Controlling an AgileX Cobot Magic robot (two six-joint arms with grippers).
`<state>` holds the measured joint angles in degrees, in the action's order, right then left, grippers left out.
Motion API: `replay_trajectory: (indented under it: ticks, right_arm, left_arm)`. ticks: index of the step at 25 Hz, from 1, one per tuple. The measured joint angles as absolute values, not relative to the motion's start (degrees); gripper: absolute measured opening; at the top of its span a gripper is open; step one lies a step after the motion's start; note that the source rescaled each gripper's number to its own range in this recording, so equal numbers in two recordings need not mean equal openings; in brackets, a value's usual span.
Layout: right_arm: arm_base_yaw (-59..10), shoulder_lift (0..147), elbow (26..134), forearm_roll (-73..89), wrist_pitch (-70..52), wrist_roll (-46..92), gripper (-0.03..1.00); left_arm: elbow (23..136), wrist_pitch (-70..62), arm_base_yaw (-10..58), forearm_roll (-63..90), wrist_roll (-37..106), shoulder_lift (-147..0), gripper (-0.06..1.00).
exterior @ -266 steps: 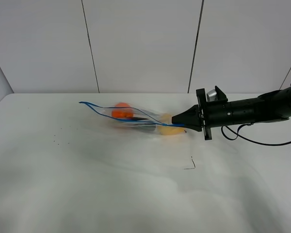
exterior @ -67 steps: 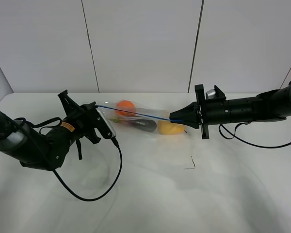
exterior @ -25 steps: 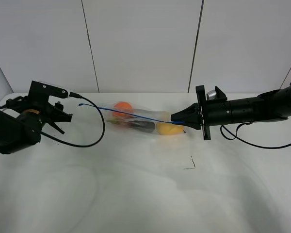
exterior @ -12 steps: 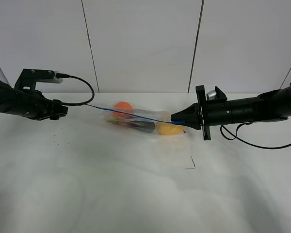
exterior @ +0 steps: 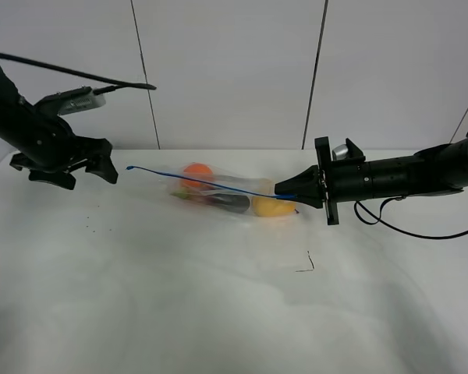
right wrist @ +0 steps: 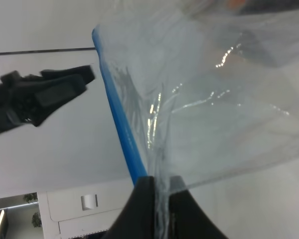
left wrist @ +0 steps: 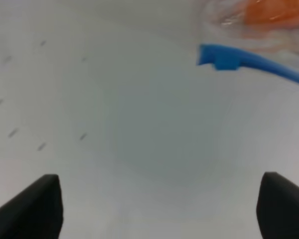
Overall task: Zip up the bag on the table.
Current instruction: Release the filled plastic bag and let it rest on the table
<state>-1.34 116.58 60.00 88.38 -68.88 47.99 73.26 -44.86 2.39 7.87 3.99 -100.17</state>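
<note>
The clear bag (exterior: pixel 218 192) lies on the white table (exterior: pixel 218 304) with orange, dark and yellow produce inside. Its blue zipper strip (exterior: pixel 195 181) runs as one line from the free left end to my right gripper (exterior: pixel 287 189), which is shut on the bag's right corner. The right wrist view shows the fingers (right wrist: pixel 145 201) pinching the plastic beside the strip (right wrist: pixel 117 124). My left gripper (exterior: pixel 72 174) is open and empty, raised left of the bag, apart from it. In the left wrist view the tips (left wrist: pixel 40 206) stand wide apart and the strip's end with the slider (left wrist: pixel 224 59) lies beyond them.
A small black mark (exterior: pixel 306 265) is on the table in front of the bag, and dark specks (exterior: pixel 90 227) lie at the left. White wall panels stand behind the table. The left arm's cable (exterior: pixel 78 76) arcs above it.
The left arm has left the zipper's left end, drawn back to the left and lifted. The strip, open and wavy at first, now runs as one line. The right gripper has kept its hold.
</note>
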Motion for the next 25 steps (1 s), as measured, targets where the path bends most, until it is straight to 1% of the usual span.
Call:
replay_trajectory:
  ticks: [2,4,8,13,16,20,25]
  right_arm:
    - [-1.34,116.58,60.00,88.38,-68.88,47.99,0.00]
    - [-1.34,116.58,60.00,88.38,-68.88,47.99,0.00]
    - [-1.34,116.58,60.00,88.43,-68.88,47.99,0.00]
    - [-1.34,116.58,60.00,88.43,-68.88,47.99,0.00]
    - [-1.34,116.58,60.00,88.43,-68.88,47.99,0.00]
    - [-1.34,116.58,60.00,88.43,-68.88,47.99,0.00]
    - [-1.34,116.58,60.00,88.43,-68.88,47.99,0.00]
  left_arm:
    - [76.35,-50.79,2.46,2.01,-0.80,-101.45,1.00]
    - [77.72,-53.36,2.46,0.33,-2.81,-101.84,1.00]
    - [78.12,-55.95,2.46,-0.38,-3.49,-101.84,1.00]
    - [78.07,-63.21,2.46,-3.11,-3.63,-101.84,1.00]
    - [77.33,-65.31,2.46,-3.34,-3.85,-100.78,1.00]
    - [72.19,-65.92,2.46,-3.55,-4.63,-95.93,1.00]
    - [58.63,-66.31,2.46,-3.66,-4.72,-85.57,1.00]
